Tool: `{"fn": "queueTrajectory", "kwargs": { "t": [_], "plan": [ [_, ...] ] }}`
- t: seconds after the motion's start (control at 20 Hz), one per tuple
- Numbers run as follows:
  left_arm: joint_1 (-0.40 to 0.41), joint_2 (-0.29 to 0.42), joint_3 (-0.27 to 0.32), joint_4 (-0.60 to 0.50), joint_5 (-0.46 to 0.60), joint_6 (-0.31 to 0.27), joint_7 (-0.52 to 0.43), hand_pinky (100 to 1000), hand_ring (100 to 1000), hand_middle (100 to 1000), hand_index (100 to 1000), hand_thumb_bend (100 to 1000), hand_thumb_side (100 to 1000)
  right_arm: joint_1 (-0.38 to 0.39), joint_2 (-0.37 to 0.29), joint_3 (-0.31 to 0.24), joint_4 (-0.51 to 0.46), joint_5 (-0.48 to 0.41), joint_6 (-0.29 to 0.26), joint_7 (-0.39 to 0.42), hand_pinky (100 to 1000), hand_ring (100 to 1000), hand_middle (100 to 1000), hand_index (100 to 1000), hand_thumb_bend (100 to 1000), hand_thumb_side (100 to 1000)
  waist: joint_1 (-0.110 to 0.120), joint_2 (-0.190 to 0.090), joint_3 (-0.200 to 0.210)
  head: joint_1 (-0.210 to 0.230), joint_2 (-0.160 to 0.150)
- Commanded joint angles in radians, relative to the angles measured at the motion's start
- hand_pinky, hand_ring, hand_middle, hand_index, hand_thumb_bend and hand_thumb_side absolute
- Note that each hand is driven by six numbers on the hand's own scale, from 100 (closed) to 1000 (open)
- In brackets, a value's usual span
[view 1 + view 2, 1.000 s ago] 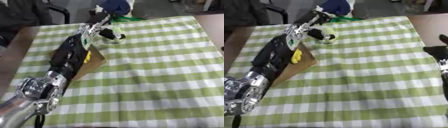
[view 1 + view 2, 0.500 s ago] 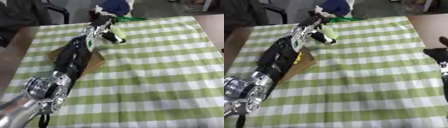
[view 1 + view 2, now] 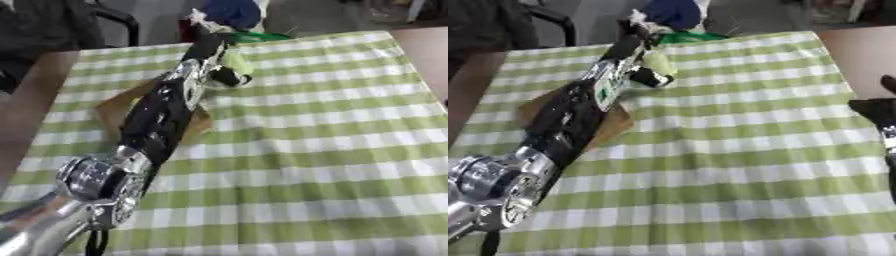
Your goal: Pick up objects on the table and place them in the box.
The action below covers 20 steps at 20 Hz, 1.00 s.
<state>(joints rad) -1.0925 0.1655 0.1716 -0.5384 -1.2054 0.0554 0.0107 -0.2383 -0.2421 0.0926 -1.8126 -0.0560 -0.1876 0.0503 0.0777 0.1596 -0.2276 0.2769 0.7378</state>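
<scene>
Reaching from the lower left up toward the far edge of the table, our left arm lies stretched over the green-and-white checked cloth (image 3: 332, 125), and its hand (image 3: 206, 42) sits at the far end, near the top of both views. Just beside that hand we see the thing we are after: a pale yellow-green piece (image 3: 658, 62) with one of our black fingers below it. Its shape is blurred, so we cannot say what it is. It lies against the hand's right side, close to the far edge of the cloth. We cannot tell whether our fingers are curled round it or only lying alongside it.

Under the forearm we see the box (image 3: 114, 107), a flat brown cardboard shape on the cloth's left part, mostly hidden by the arm. Beyond the cloth's far edge sit a dark blue rounded thing (image 3: 232, 12) and something bright green (image 3: 684, 36).

Our right hand (image 3: 878, 111) shows at the right edge of the right eye view, dark, off the cloth; its fingers cannot be made out.
</scene>
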Motion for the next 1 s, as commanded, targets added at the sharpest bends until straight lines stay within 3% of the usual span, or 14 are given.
{"fn": "queueTrajectory", "kwargs": {
  "t": [0.05,0.25,0.3,0.35,0.4,0.5,0.8,1.0],
  "plan": [
    [-0.010,0.006,0.015,0.009,-0.009,0.029,0.040,657,636,738,850,518,329,-0.014,-0.003,-0.001,-0.011,-0.005,-0.003,0.004,894,781,620,929,100,670,-0.008,-0.013,-0.002,0.005,-0.008],
    [0.003,0.003,0.012,0.037,-0.005,0.055,0.096,639,599,708,824,389,221,-0.013,-0.002,0.000,-0.010,-0.003,-0.003,0.004,894,781,620,929,100,672,-0.007,-0.010,-0.002,0.008,-0.009],
    [0.004,0.002,0.010,0.042,-0.003,0.056,0.110,624,570,674,800,303,133,-0.014,-0.002,0.000,-0.009,-0.003,-0.003,0.004,894,781,620,929,100,672,-0.007,-0.009,-0.002,0.009,-0.009],
    [0.006,0.002,0.009,0.043,-0.002,0.057,0.124,616,557,660,788,261,100,-0.014,-0.001,0.000,-0.009,-0.003,-0.003,0.004,894,781,620,929,100,672,-0.007,-0.009,-0.002,0.009,-0.009],
    [0.006,0.002,0.008,0.044,-0.002,0.058,0.138,592,518,611,748,144,100,-0.014,-0.001,0.000,-0.009,-0.003,-0.003,0.005,894,781,620,929,100,672,-0.007,-0.008,-0.002,0.009,-0.010],
    [0.007,0.003,0.007,0.038,-0.002,0.057,0.169,572,484,561,707,100,100,-0.014,-0.001,0.000,-0.009,-0.002,-0.003,0.004,894,781,620,929,100,671,-0.007,-0.007,-0.001,0.011,-0.011],
    [0.011,0.019,0.013,-0.017,0.028,0.029,0.289,524,403,423,582,100,147,-0.014,-0.002,-0.002,-0.010,-0.002,-0.003,0.002,894,781,620,929,100,670,-0.009,-0.008,0.004,0.013,-0.013],
    [0.009,0.076,-0.006,-0.125,0.101,-0.055,0.250,529,404,419,579,100,137,-0.012,-0.006,-0.009,-0.010,0.000,-0.003,-0.003,894,781,620,929,100,670,-0.008,-0.009,0.016,0.004,-0.014]
  ]
}}
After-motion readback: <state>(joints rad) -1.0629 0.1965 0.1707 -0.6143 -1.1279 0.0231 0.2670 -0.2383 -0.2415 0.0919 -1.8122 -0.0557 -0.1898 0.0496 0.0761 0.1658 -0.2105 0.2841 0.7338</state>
